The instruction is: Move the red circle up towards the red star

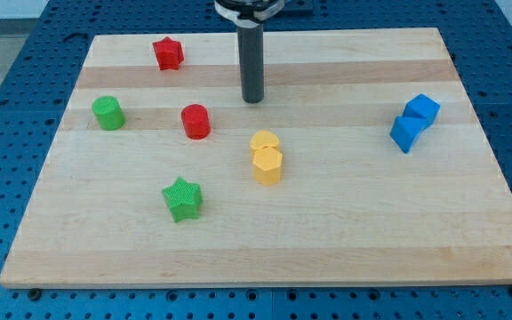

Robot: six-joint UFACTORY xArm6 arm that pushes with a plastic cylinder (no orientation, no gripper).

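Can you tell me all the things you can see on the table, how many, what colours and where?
red star: 1, red, near the view's top left
red circle: 1, red, below the star, left of centre
green circle: 1, green, at the view's left
green star: 1, green, lower left of centre
yellow blocks: 2, yellow, touching, at centre; shapes unclear
blue blocks: 2, blue, touching, at the view's right
wooden board: 1, light wood, under everything
my tip: 1, dark rod, up and right of the red circle, touching no block
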